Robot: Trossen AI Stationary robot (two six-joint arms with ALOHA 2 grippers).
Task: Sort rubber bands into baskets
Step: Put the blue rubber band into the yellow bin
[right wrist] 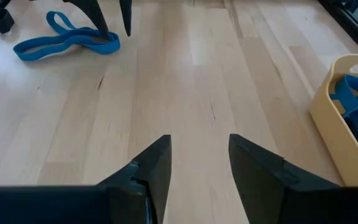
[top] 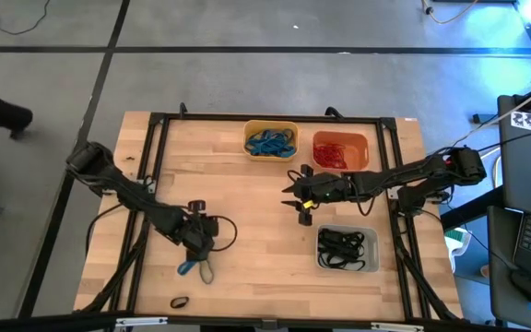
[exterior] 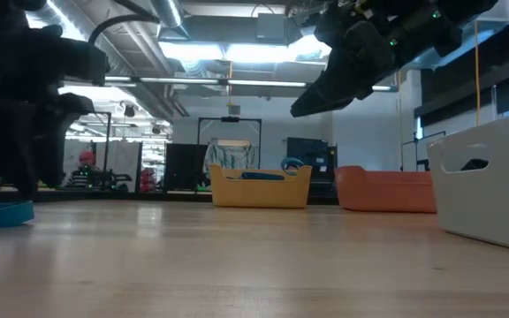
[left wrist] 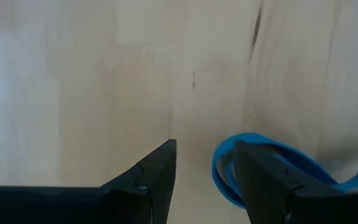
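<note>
A blue rubber band (top: 194, 269) lies flat on the wooden table near its front left. My left gripper (top: 195, 256) stands open over the band's far end, fingers pointing steeply down. In the left wrist view the band (left wrist: 253, 137) curls around one fingertip. The right wrist view shows those fingers (right wrist: 107, 28) at the band's (right wrist: 67, 40) end. My right gripper (top: 295, 203) hangs open above the table's middle, holding nothing. At the far edge, the yellow basket (top: 271, 140) holds blue bands and the orange basket (top: 339, 150) red ones. The grey basket (top: 347, 249) holds black ones. My left gripper comes at the blue band's far end (left wrist: 224, 163) from above with its fingers apart. One finger (left wrist: 260, 180) stands inside the loop's curve. I cannot tell whether it touches the band, which lies slack on the table.
A small black rubber band (top: 180, 302) lies alone near the front left edge. A black metal frame (top: 155, 138) borders the tabletop. Bare wood stretches between the two grippers and in front of the yellow basket (right wrist: 337, 118).
</note>
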